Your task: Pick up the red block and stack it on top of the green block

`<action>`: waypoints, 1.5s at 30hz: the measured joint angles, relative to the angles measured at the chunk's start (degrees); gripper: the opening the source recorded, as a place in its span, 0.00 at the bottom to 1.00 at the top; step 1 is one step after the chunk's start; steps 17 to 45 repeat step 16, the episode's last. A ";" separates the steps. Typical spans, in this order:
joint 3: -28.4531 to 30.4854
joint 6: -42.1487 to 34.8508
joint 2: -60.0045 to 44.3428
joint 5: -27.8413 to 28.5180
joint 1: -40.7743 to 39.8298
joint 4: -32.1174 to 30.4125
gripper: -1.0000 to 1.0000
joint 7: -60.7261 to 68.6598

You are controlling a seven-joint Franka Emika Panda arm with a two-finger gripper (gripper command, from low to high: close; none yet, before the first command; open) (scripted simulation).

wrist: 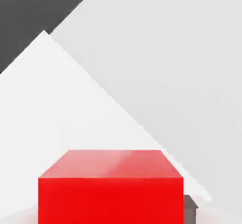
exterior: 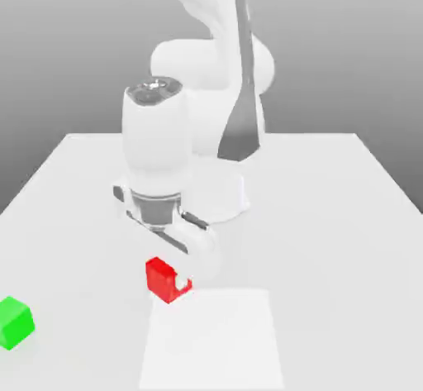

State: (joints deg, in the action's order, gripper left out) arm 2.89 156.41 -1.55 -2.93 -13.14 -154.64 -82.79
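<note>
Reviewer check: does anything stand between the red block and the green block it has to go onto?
Nothing visible does: in the exterior view, only bare tabletop lies between the red block and the green block.

Two views: one off the arm, one on the hand.
Exterior view: set facing the robot arm (exterior: 235, 75), looking downward across the table (exterior: 330, 216), well back; arm, red block (exterior: 168, 280), green block (exterior: 14, 323) and pale square (exterior: 211, 340) all in frame. Hand view: carried on the hand, close in on the red block, looking past it over the pale square to a table edge and dark ground. Shared by both: red block, pale square, part of the table.
</note>
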 joint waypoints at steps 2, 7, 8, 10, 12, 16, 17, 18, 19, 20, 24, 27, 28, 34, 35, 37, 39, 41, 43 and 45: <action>2.92 -2.39 -2.05 -0.84 -5.33 4.41 0.00 -3.57; 8.71 -8.12 -7.40 -1.54 -10.96 15.17 0.00 -13.24; 9.62 -8.41 -8.75 -1.86 -11.73 16.72 0.00 -14.46; 9.72 -6.21 -12.42 -3.40 -12.72 18.03 0.00 -14.45; 8.70 -2.77 -16.45 -5.20 -13.73 18.54 0.00 -13.44; 8.34 -1.68 -17.70 -5.77 -14.03 18.66 1.00 -13.07; 8.34 -1.68 -17.70 -5.77 -14.03 18.66 1.00 -13.07; 8.34 -1.68 -17.70 -5.77 -14.03 18.66 1.00 -13.07; 8.34 -1.68 -17.70 -5.77 -14.03 18.66 1.00 -13.07; 8.34 -1.68 -17.70 -5.77 -14.03 18.66 1.00 -13.07; 8.34 -1.68 -17.70 -5.77 -14.03 18.66 1.00 -13.07; 8.34 -1.68 -17.70 -5.77 -14.03 18.66 1.00 -13.07; 8.34 -1.68 -17.70 -5.77 -14.03 18.66 1.00 -13.07; 8.34 -1.68 -17.70 -5.77 -14.03 18.66 1.00 -13.07; 8.34 -1.68 -17.70 -5.77 -14.03 18.66 1.00 -13.07; 8.34 -1.68 -17.70 -5.77 -14.03 18.66 1.00 -13.07; 8.34 -1.68 -17.70 -5.77 -14.03 18.66 1.00 -13.07; 8.34 -1.68 -17.70 -5.77 -14.03 18.66 1.00 -13.07; 8.34 -1.68 -17.70 -5.77 -14.03 18.66 1.00 -13.07; 8.34 -1.68 -17.70 -5.77 -14.03 18.66 1.00 -13.07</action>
